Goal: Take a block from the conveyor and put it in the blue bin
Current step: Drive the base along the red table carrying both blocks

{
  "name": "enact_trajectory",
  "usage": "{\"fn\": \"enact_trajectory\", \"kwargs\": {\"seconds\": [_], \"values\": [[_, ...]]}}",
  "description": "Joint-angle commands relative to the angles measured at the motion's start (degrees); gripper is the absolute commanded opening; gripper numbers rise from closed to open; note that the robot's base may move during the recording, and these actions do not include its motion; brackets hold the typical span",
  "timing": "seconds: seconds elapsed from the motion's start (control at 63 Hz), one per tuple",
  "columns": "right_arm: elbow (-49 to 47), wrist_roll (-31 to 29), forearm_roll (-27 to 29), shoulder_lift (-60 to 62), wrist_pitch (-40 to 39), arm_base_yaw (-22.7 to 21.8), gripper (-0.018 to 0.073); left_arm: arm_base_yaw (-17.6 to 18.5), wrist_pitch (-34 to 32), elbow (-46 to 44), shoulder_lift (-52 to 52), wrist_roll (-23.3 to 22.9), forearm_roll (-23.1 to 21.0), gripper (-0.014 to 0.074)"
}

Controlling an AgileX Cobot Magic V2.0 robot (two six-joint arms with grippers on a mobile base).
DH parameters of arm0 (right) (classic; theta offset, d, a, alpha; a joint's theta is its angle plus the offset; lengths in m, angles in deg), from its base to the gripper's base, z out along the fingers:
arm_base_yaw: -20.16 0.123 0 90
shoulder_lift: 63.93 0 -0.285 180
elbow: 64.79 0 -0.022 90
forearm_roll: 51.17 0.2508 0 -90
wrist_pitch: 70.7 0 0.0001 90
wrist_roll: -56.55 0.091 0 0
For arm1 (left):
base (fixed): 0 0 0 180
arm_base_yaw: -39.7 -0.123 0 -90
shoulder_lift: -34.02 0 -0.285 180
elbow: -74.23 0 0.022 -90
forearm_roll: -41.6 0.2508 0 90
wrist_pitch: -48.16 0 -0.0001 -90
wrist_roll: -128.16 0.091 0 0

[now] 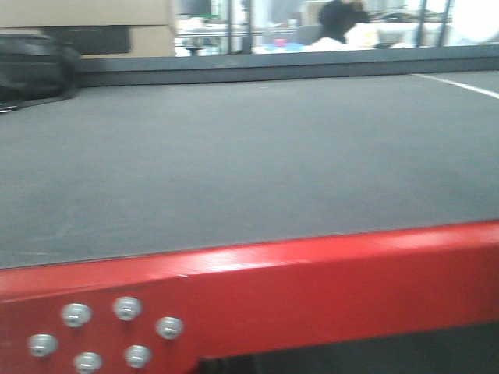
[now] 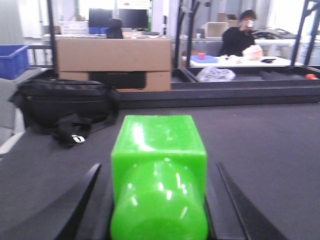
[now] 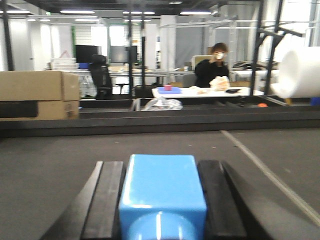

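We see a wide dark conveyor belt [image 1: 249, 156] filling the front view, flat and bare of blocks there. A red frame rail [image 1: 312, 284] with silver bolts [image 1: 127, 308] runs along its near edge. A low dark wall bounds the far edge, and a white line [image 3: 265, 170] crosses the belt on the right.

Beyond the far edge on the left sits a cardboard box [image 2: 114, 55], with a black bag [image 2: 60, 107] slumped on the belt just in front of it. A blue bin [image 2: 12, 62] shows at the far left, well apart from both arms. We judge it not to be the target.

The green block [image 2: 159, 190] sits between the pads of the left gripper [image 2: 157, 167], which closes narrowly on its two sides. The blue block [image 3: 162, 192] is likewise clamped in the right gripper [image 3: 161, 162], its black pads touching both flanks. Whether either block rests on the belt or hangs above it, we cannot tell.

Both blocks look like hollow moulded plastic, so probably light and stiff. Their glossy skin may slip, so the flat opposite faces are the best hold, not the round stud.

The middle of the belt offers open room. We would keep clear of the bag, the far wall and the red rail.
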Motion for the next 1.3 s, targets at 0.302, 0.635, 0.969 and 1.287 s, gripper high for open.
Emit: {"fn": "enact_trajectory", "kwargs": {"seconds": [0.302, 0.635, 0.969, 1.287], "values": [[0.05, -0.47, -0.32, 0.17, -1.57, -0.01, -0.0155, 0.14, -0.68, -0.04, 0.12, -0.23, -0.07, -0.0111], [0.05, -0.47, -0.32, 0.17, -1.57, -0.01, -0.0155, 0.14, -0.68, -0.04, 0.12, -0.23, -0.07, -0.0111], [0.05, -0.47, -0.32, 0.17, -1.57, -0.01, -0.0155, 0.14, -0.68, -0.04, 0.12, -0.23, -0.07, -0.0111], [0.05, -0.47, -0.32, 0.17, -1.57, -0.01, -0.0155, 0.14, -0.68, -0.04, 0.12, -0.23, -0.07, -0.0111]]}}
